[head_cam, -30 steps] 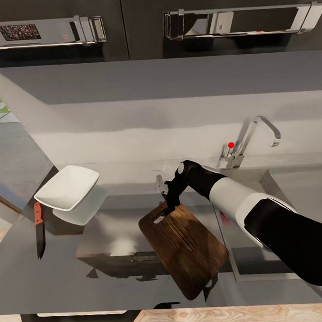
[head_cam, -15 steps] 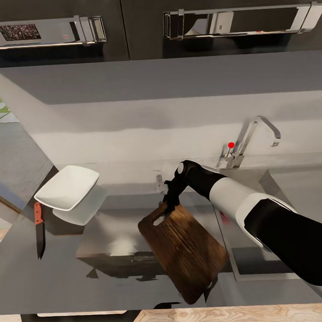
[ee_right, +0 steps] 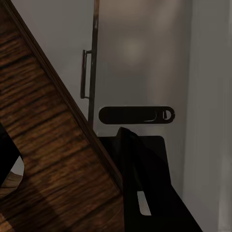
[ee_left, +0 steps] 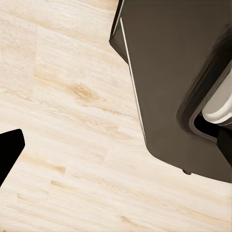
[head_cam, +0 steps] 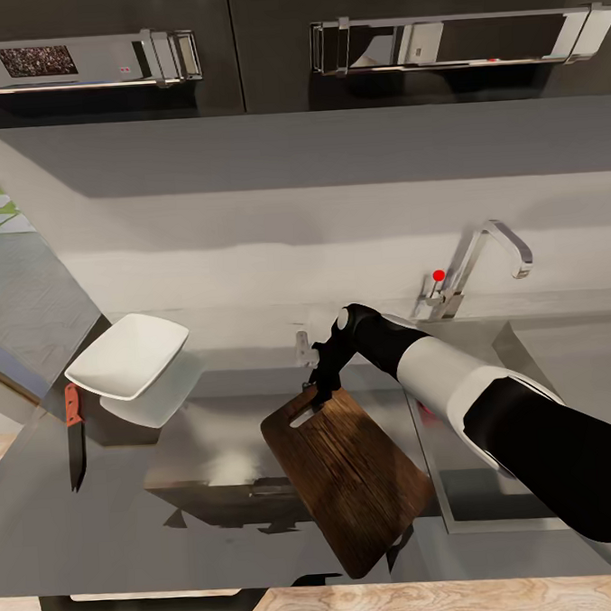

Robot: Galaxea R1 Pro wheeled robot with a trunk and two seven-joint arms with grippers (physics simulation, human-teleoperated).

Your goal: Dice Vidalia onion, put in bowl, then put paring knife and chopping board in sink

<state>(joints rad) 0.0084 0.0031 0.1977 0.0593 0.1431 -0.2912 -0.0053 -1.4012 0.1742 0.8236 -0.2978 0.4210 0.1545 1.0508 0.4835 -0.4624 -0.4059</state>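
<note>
Right gripper point(head_cam: 318, 393): I see it clamped on the chopping board point(head_cam: 347, 470) at its slot end.
Board: tilted over the countertop point(head_cam: 102, 526).
Left gripper: I can't tell.

Glossy black upper cabinets point(head_cam: 235, 47) are being shown above a grey wall point(head_cam: 290, 207); pale wood floor point(ee_left: 63, 121) is being seen.

Pale wood floor point(ee_left: 72, 145); a dark grey rounded body point(ee_left: 169, 72) stands over it.
</note>
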